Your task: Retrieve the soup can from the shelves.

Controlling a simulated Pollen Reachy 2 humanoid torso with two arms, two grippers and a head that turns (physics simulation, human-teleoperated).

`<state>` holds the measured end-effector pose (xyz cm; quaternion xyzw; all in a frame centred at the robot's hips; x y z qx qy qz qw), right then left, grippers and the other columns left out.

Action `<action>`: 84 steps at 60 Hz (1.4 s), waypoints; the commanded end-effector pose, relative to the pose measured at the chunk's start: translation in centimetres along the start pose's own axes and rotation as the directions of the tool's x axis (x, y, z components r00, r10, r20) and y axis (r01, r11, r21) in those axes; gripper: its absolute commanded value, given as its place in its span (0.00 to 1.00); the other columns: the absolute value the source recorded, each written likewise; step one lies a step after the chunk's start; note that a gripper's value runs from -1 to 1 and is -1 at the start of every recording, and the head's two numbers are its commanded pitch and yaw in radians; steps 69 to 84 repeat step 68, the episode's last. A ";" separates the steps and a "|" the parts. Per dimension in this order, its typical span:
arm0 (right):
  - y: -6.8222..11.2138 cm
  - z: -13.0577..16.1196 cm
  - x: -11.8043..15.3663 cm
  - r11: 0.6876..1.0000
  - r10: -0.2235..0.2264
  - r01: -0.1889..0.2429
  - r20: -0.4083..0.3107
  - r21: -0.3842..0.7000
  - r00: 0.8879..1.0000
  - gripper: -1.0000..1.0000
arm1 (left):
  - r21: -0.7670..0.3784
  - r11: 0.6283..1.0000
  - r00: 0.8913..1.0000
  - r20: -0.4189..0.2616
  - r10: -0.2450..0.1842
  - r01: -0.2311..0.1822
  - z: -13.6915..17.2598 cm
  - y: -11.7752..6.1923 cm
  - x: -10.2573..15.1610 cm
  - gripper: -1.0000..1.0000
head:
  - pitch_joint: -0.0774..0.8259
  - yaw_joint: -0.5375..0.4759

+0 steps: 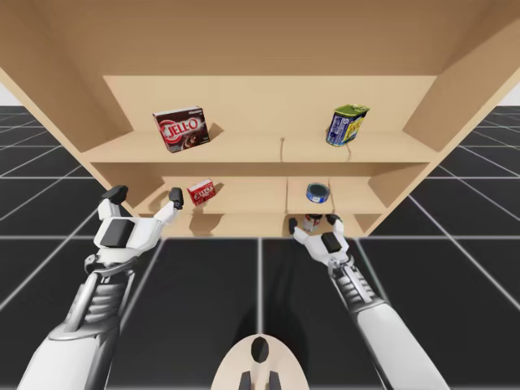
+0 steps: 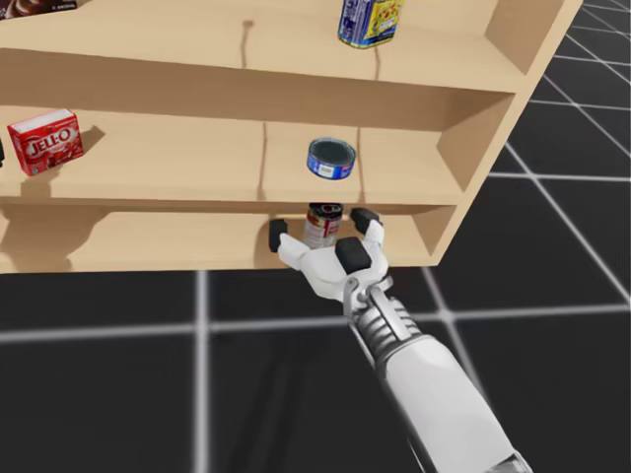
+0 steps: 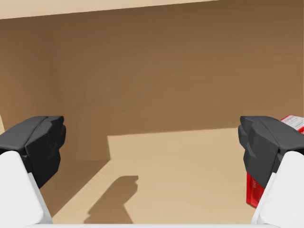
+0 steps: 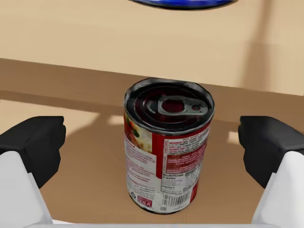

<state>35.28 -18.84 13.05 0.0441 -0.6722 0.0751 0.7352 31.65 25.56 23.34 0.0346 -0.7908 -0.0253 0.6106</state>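
Two wide-open fingers of my right gripper (image 1: 312, 221) are flanking the red-and-white cylindrical metal soup can (image 1: 313, 217) on the lowest wooden shelf (image 1: 244, 225), gripping nothing; my left gripper (image 1: 146, 194) is gaping empty. Head view: the can is standing upright, long axis vertical. Right wrist view: lid is facing up, so I'm judging a centred, square squeeze mid-body best

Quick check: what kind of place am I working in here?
Probably a simulated pantry mock-up: wooden shelves stocked with groceries such as the soup can and a red box, standing on a black grid floor.
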 end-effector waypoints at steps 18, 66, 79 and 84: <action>0.9 -2.3 -0.9 0.998 -0.034 0.036 -0.034 0.053 0.999 1.00 | 0.000 1.000 1.000 -0.002 0.000 0.000 0.0 0.0 0.0 0.00 | 0.78 0.29; 0.9 5.6 3.6 0.988 -0.133 0.124 0.101 0.089 0.986 1.00 | 0.001 1.000 1.000 -0.005 -0.006 0.006 -0.1 -0.1 -0.1 0.00 | 0.77 0.28; 1.0 6.6 3.5 0.986 -0.142 0.134 0.090 0.098 0.986 1.00 | 0.000 1.000 1.000 -0.005 -0.006 0.006 0.0 -0.1 -0.1 0.00 | 0.77 0.28; 1.0 6.6 3.5 0.986 -0.142 0.134 0.090 0.098 0.986 1.00 | 0.000 1.000 1.000 -0.005 -0.006 0.006 0.0 -0.1 -0.1 0.00 | 0.77 0.28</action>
